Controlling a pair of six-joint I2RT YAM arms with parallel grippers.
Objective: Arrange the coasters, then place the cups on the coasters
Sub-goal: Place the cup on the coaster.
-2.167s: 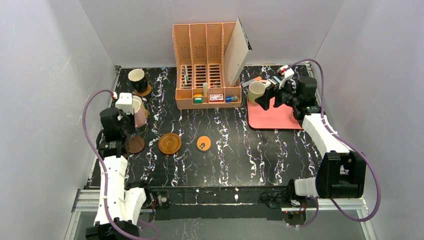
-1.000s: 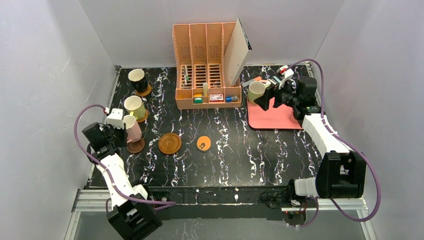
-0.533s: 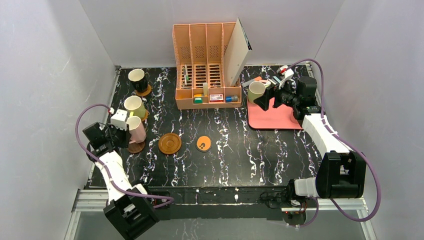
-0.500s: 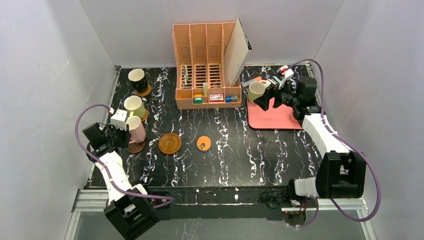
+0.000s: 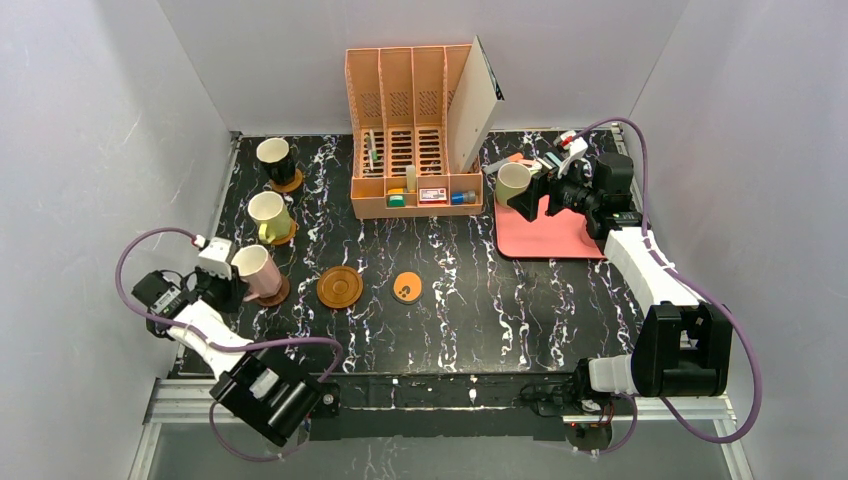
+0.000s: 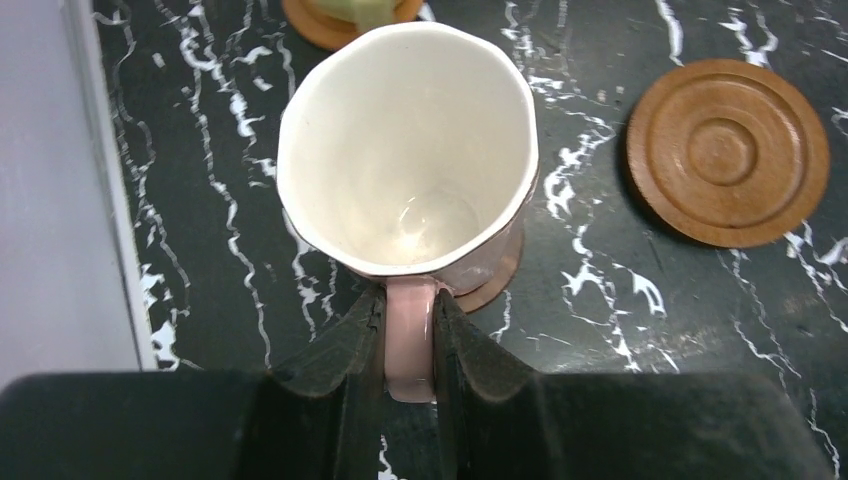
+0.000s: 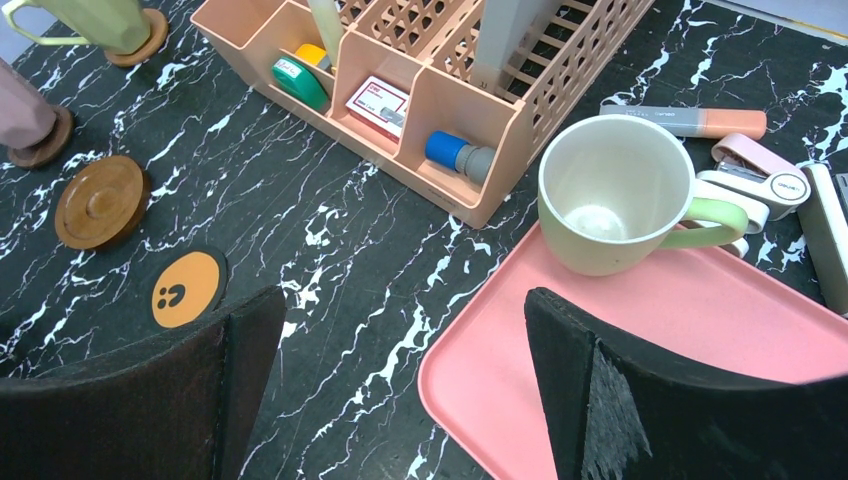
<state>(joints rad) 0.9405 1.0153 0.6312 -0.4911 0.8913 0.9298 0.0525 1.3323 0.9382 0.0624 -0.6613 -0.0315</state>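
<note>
Left gripper (image 6: 410, 345) clamps the handle of the pink mug (image 6: 405, 150) at nine o'clock on the counter (image 5: 500, 300) — dark brown coaster (image 6: 497, 285) beneath, mostly hidden; right gripper (image 7: 400, 340) gapes empty by the olive green mug (image 7: 612, 190), two o'clock

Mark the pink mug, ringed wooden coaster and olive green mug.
pink mug (image 6: 405, 200): left wrist view, cream inner wall.
ringed wooden coaster (image 6: 728, 150): left wrist view, centre of top face.
olive green mug (image 7: 605, 190): right wrist view, cream inner wall.
</note>
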